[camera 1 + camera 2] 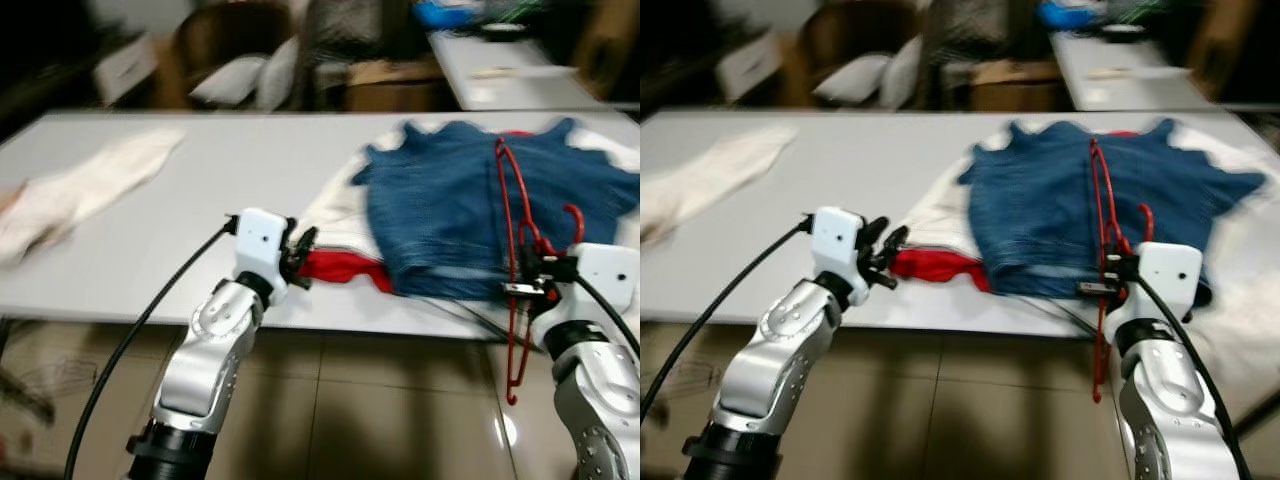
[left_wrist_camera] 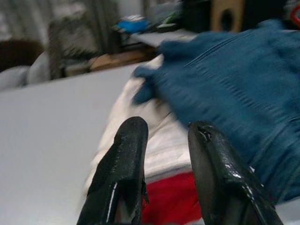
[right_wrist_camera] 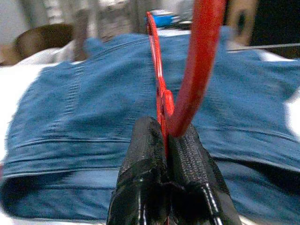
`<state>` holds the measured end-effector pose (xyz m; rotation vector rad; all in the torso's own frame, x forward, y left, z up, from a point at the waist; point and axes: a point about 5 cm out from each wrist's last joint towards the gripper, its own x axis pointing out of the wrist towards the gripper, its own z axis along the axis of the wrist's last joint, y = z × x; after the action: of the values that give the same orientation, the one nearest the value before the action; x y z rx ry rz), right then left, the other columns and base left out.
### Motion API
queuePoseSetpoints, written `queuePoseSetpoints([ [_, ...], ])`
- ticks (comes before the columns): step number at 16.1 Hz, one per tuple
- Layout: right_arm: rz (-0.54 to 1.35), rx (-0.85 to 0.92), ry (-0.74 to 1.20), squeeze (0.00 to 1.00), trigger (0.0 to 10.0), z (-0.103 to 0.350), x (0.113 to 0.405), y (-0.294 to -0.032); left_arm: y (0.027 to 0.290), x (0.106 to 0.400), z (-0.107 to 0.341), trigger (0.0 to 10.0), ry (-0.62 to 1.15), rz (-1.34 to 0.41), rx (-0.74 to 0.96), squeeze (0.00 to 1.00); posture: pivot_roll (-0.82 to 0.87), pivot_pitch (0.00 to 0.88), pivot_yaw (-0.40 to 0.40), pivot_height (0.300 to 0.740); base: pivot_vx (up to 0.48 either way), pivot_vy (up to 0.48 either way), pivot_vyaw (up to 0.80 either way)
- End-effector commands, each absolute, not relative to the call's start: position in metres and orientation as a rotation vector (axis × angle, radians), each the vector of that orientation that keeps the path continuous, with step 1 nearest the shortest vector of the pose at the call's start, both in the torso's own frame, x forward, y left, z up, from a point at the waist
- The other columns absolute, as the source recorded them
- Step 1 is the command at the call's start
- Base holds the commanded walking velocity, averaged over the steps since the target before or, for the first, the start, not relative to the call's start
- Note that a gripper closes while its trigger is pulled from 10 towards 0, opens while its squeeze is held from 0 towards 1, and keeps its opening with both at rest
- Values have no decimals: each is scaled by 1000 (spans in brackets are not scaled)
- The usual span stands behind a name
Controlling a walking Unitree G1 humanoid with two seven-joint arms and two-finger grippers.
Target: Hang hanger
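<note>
Here the step in hand looks like carrying: the right gripper (image 1: 527,284) is clamped tight on the red hanger (image 1: 513,215) near its hook, at the near edge of the grey table (image 1: 200,170). The hanger, a thin glossy wire-like frame, is held up partly in front of the blue denim garment (image 1: 470,205) on the table and partly hangs below the table edge. The left gripper (image 2: 164,173) hovers at the same edge beside a red and white cloth (image 1: 335,262), fingers parted and empty. Next, I judge, the hanger must lift clear toward a rail.
</note>
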<state>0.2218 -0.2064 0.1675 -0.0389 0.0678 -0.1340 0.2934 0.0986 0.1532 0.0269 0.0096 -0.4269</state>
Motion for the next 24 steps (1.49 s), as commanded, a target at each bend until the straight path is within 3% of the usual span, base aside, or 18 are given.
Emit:
queuePoseSetpoints([
  [1, -116, -36, 53, 0, 10000, 171, 221, -201, 107, 296, 151, 10000, 28, -402, 26, 0, -115, 0, 72, 740, 0, 0, -681],
  [7, -141, -49, 89, 0, 10000, 167, 218, -205, 109, 296, 145, 10000, 58, -428, 66, 0, -118, 0, 66, 740, 0, 0, -114],
  [12, -140, -51, 95, 0, 10000, 167, 217, -205, 107, 298, 141, 10000, 54, -407, 96, 0, -125, 0, 60, 740, 0, -192, -781],
  [19, -97, -68, 102, 0, 10000, 166, 217, -202, 104, 301, 137, 10000, 85, -446, 119, 0, -124, 0, 66, 740, 0, -108, 0],
  [20, -41, -80, 116, 0, 10000, 164, 218, -197, 106, 305, 133, 10000, 113, -460, 69, 1000, -124, 0, 76, 740, 0, 0, 0],
  [24, 4, -146, 141, 0, 10000, 157, 213, -193, 103, 312, 131, 10000, 86, -479, 12, 1000, -158, 0, 108, 740, 0, 0, 0],
])
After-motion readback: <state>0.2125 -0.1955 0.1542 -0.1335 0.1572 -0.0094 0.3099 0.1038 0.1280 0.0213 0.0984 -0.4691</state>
